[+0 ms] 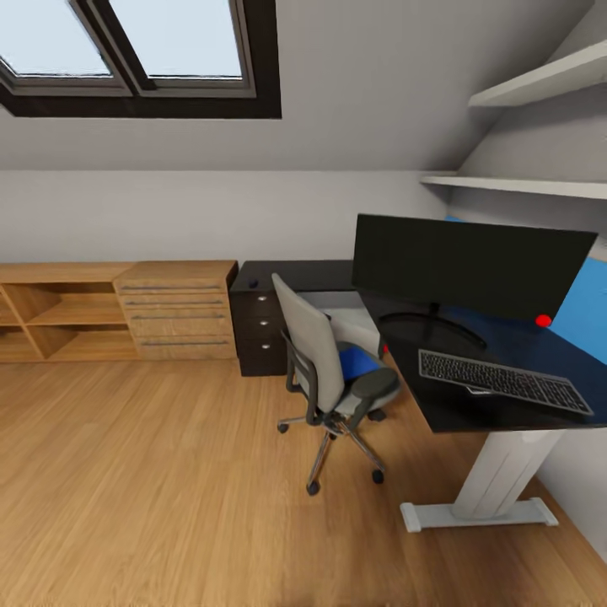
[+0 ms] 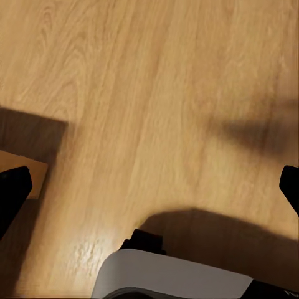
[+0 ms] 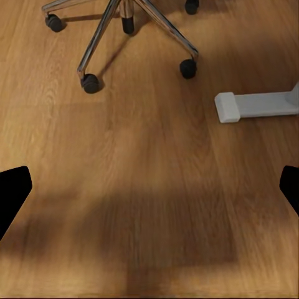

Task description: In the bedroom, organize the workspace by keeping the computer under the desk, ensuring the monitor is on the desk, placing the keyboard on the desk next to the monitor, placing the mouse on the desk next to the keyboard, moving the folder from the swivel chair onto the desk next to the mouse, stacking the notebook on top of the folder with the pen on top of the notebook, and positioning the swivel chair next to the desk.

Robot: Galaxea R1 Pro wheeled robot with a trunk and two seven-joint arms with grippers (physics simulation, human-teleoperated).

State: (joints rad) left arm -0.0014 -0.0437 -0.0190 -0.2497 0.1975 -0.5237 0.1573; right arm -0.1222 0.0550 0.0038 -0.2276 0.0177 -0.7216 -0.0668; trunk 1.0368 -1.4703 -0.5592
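We face the desk [image 1: 472,413], both claws spread wide and empty above the floor [image 3: 149,187]. The blue folder [image 1: 361,362] lies on the swivel chair [image 1: 316,354]; next we likely approach and grasp it.

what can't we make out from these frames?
- Folder on the swivel chair, head view: backrest hides most of the blue.
- Small dark item on the drawer unit, head view: too small to identify.
- Desk, head view: its right part is cut off by the edge.
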